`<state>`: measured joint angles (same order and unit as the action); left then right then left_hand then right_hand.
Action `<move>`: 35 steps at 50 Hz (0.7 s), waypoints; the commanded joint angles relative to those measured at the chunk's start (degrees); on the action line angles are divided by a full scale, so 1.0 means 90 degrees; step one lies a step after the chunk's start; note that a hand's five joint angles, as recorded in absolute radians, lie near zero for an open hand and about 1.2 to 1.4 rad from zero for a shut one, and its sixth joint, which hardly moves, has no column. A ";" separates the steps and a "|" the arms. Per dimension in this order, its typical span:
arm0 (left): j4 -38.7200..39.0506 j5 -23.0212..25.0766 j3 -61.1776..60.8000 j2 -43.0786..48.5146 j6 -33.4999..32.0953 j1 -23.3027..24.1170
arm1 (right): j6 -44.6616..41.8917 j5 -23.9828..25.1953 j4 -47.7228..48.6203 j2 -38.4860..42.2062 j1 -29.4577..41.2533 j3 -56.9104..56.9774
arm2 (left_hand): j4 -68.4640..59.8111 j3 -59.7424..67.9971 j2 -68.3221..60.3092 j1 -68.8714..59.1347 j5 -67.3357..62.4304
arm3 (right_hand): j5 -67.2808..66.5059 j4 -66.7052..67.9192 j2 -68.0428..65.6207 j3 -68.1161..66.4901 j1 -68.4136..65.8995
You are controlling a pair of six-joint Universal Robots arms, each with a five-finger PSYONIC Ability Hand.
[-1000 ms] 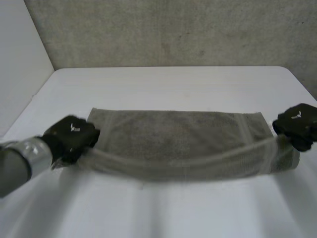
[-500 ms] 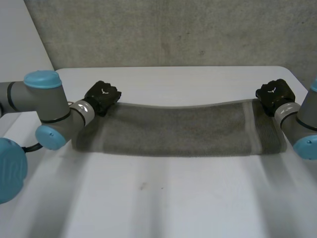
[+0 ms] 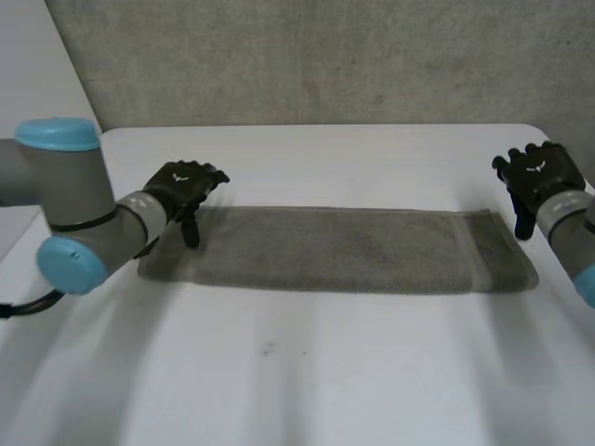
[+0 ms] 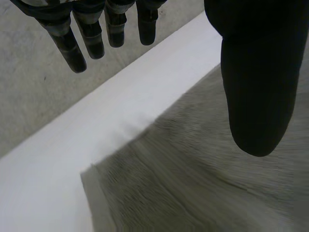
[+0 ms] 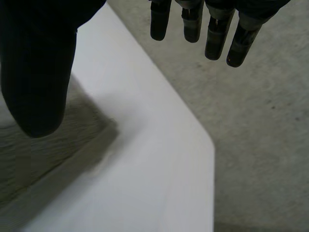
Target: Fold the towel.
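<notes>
Towel [image 3: 335, 249] lies mid-frame on table [image 3: 325, 158]; wrist views reveal left hand [image 3: 181, 184], right hand [image 3: 539, 175] fingers [image 4: 89, 36] spread, holding nothing.

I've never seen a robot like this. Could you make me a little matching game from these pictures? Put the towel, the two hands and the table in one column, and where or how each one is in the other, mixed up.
Things:
1. towel
2. left hand
3. right hand
4. table

Places and states:
A. white, with everything else on or above it
B. open, holding nothing, by the towel's right end
C. lying flat in a long strip
D. open, holding nothing, at the towel's left end

Pairs: 1-C, 2-D, 3-B, 4-A
</notes>
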<state>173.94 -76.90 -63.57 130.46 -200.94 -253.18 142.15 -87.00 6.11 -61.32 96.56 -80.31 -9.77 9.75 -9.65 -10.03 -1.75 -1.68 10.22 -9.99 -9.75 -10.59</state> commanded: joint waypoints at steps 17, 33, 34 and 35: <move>0.3144 -0.0011 -0.4236 -0.2396 0.1301 -0.0062 | 0.0660 0.1395 0.0239 0.0065 -0.0944 -0.1633 | -0.0030 0.0033 -0.0045 -0.0001 0.0190 | -0.3130 0.3293 -0.3319 -0.3345 -0.3252; 0.3173 -0.0001 -0.4304 -0.2387 0.1341 -0.0071 | 0.0699 0.1444 0.0376 0.0212 -0.1139 -0.1584 | -0.0030 0.0033 -0.0045 -0.0001 0.0190 | -0.7591 0.7753 -0.7779 -0.7805 -0.7712; 0.3173 -0.0001 -0.4304 -0.2387 0.1341 -0.0071 | 0.0699 0.1396 0.0434 0.0202 -0.1187 -0.1565 | -0.0030 0.0033 -0.0045 -0.0001 0.0190 | -0.7591 0.7753 -0.7779 -0.7805 -0.7712; 0.3173 -0.0001 -0.4314 -0.2387 0.1341 -0.0071 | 0.0680 0.1356 0.0493 0.0163 -0.1285 -0.1574 | -0.0030 0.0033 -0.0045 -0.0001 0.0190 | -0.7591 0.7753 -0.7779 -0.7805 -0.7712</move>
<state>202.54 -76.90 -102.18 108.97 -188.89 -253.84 148.52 -74.01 9.40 -59.34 86.28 -94.54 -9.67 9.74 -9.52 -10.03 -1.72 -51.83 62.44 -62.42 -62.41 -71.31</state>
